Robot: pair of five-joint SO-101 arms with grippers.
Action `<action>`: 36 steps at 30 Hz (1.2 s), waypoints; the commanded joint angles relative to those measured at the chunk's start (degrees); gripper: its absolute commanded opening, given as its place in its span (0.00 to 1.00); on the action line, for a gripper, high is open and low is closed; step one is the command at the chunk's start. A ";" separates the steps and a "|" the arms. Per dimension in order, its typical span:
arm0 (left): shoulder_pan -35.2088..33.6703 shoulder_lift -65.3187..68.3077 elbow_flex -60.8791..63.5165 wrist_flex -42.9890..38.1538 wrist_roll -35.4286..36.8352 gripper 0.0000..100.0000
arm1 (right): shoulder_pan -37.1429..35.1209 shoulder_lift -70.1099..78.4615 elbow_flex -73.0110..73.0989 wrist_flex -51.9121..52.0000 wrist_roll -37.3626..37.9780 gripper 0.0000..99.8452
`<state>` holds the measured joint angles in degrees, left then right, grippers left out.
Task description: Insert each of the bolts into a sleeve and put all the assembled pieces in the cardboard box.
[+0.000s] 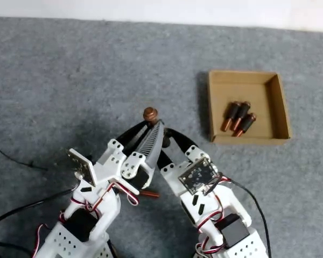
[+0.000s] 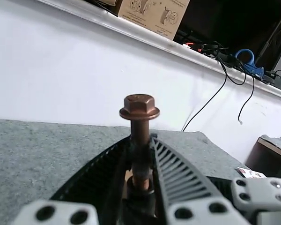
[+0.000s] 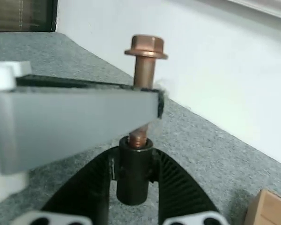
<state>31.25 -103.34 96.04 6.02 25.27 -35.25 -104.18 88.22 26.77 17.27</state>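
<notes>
High view: copper hex-flange bolt (image 1: 150,114) is held upright in the air over the middle of the grey felt table surface (image 1: 70,80), only its head clear of the two grippers that meet under it. Left gripper (image 1: 148,126) comes in from the lower left, one ribbed finger and one black finger pinching the bolt. Right gripper (image 1: 165,141) comes in from the lower right, just beside and partly under the left one; what it grips is hidden here. Open brown cardboard box (image 1: 282,107) sits well to the right, apart from both arms. Three black-sleeved copper bolts (image 1: 238,117) lie inside it, side by side, near its front wall. A thin copper-coloured rod (image 1: 149,193), maybe another bolt, lies on the felt between the two arm bases.

Left wrist view: left gripper (image 2: 141,154) is pinched on the bolt (image 2: 139,122) at the shank, head well above the ribbed black fingers (image 2: 178,173). The shank runs down into a dark ring between them, too dim to name.

Right wrist view: right gripper (image 3: 132,183) is clamped on a black cylindrical sleeve (image 3: 132,171), upright, fingers on both sides. The bolt (image 3: 145,61) stands straight above it, threaded tip just inside the sleeve's mouth, most of the shank outside. The left gripper's finger (image 3: 75,126) crosses in front as a grey band, touching the shank. A box corner (image 3: 271,206) shows off to one side.
</notes>
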 commanded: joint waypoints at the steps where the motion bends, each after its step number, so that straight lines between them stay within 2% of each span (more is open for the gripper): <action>1: 1.27 -0.66 1.10 0.09 0.26 0.14 | 0.75 -0.75 -3.38 -0.22 0.44 0.00; 4: 1.27 -0.66 1.10 0.70 0.35 0.27 | 0.75 -0.75 -3.38 -0.22 0.44 0.00; 6: 1.27 -0.66 1.10 1.67 0.35 0.31 | 0.75 -0.75 -3.38 -0.22 0.44 0.00; 12: 0.75 -1.01 1.10 1.41 0.26 0.28 | 0.92 -0.75 -3.12 -0.22 0.44 0.00; 17: -5.05 -1.01 1.01 1.41 0.53 0.28 | 5.76 -0.75 -3.12 -0.22 0.09 0.00; 23: -5.76 -0.92 1.10 1.41 0.44 0.28 | 8.48 -0.75 -0.22 -0.48 0.09 0.00; 30: -5.76 -0.92 1.10 1.41 0.44 0.28 | 8.75 -0.75 6.11 -9.71 0.09 0.00; 36: -6.29 -1.10 1.01 1.41 0.62 0.28 | 8.75 -0.75 7.87 -10.95 0.26 0.00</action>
<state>25.89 -103.43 96.04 7.69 25.36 -27.16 -104.09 95.34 17.98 17.27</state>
